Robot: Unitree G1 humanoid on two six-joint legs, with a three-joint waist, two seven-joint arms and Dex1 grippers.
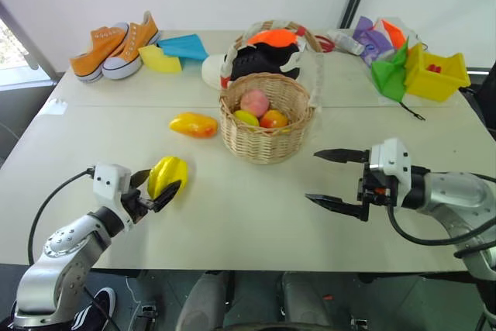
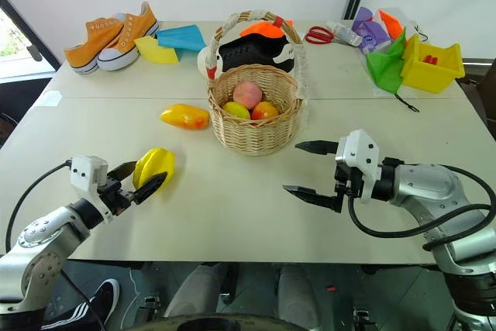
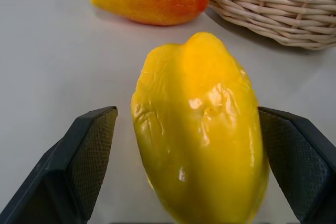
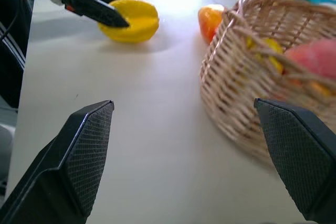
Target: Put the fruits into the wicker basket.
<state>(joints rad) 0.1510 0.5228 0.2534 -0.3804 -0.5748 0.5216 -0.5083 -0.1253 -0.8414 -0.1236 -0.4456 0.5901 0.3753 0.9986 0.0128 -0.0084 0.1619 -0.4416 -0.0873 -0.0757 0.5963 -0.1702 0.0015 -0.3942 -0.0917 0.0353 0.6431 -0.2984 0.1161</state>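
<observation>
Pale counter ahead from my head view: wicker basket mid-counter, already holding some fruit, mango lying just beside it on my left, starfruit nearer me between the spread fingers of my left hand. My right hand hovers wide open, empty, near the basket's other side. Left wrist view: starfruit sits between both pads, gaps showing, not gripped yet. Right wrist view: basket wall close ahead. Risk as I see it: glossy ridged skin could squirt out when I close
</observation>
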